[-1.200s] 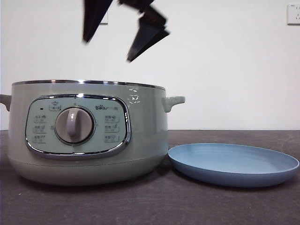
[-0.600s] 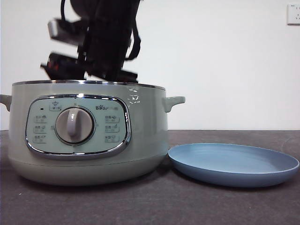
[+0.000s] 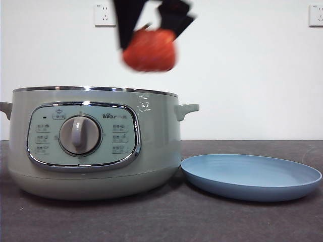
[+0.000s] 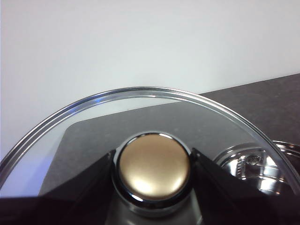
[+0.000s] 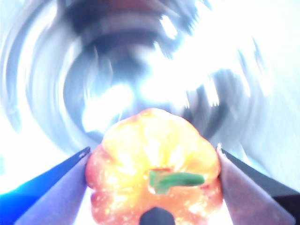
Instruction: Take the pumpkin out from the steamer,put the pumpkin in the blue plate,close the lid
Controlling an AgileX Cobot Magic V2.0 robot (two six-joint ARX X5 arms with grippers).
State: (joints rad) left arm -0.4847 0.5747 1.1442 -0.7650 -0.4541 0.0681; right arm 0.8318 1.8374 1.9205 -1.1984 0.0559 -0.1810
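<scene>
The orange-red pumpkin (image 3: 150, 50) hangs in the air above the sage-green steamer (image 3: 96, 141), held by my right gripper (image 3: 151, 30), which is shut on it. The right wrist view shows the pumpkin (image 5: 154, 178) with its green stem between the two jaws, over the blurred shiny inside of the pot. My left gripper (image 4: 152, 164) is shut on the knob of the glass lid (image 4: 140, 93), held away from the pot; the chrome rim of the steamer (image 4: 253, 164) shows through the glass. The blue plate (image 3: 251, 175) lies on the table to the right of the steamer.
The steamer stands open with a side handle (image 3: 186, 110) pointing toward the plate. A white wall with sockets (image 3: 104, 15) stands behind the dark table (image 3: 161, 222).
My right gripper went down into the steamer, shut on the pumpkin and has come up out of the pot with it.
</scene>
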